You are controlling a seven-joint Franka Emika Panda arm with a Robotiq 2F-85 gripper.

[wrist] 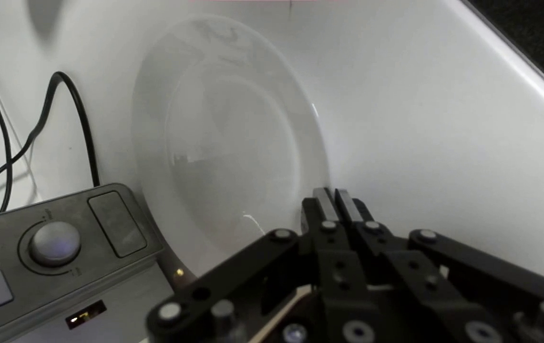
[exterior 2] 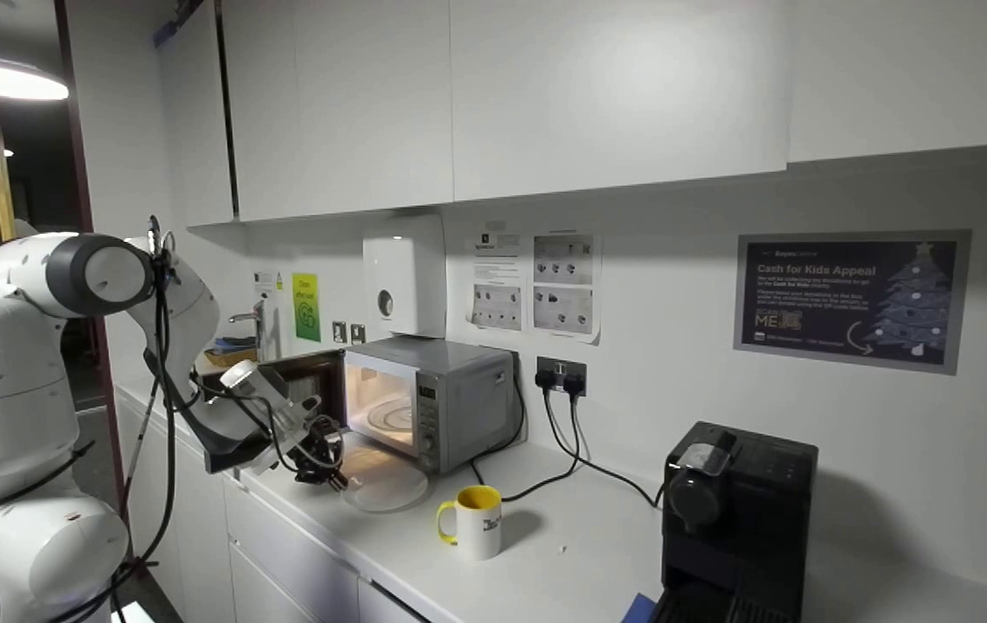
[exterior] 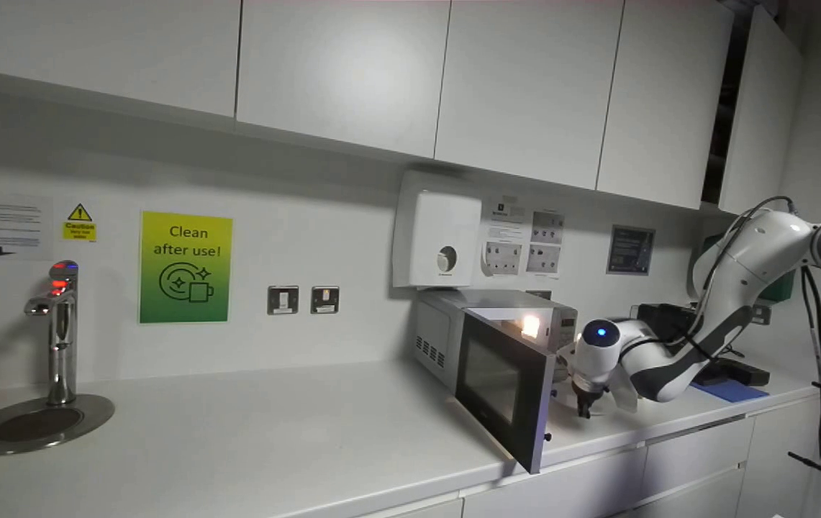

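Your fingers point(wrist: 325, 205) stand narrow, almost meeting, at the edge of the white plate point(wrist: 233, 143). Its rim runs right up to their tips in the wrist view and looks pinched between them, though you can't see the contact itself clearly. The plate lies face up on the bench point(wrist: 419, 119), just in front of the microwave point(exterior 2: 471, 415), near the corner by the dial point(wrist: 55, 244); whether plate and microwave touch, you can't tell.

By my reading, your reach is done and the grip is made or close to it. The lift is what's left: in an exterior view the plate sits level, with no gap showing beneath it.

Next out, the microwave door point(exterior: 504, 381) is already swung wide, so that part needs no more from you. The inside is lit, and a glass turntable point(exterior 2: 389, 414) shows there.

Farther off, a white mug with a yellow handle point(exterior 2: 477, 528) stands upright near the plate but apart from it, handle toward the plate. Beyond it is a black coffee machine point(exterior 2: 740, 510). Both appear to be out of your present grasp's way.
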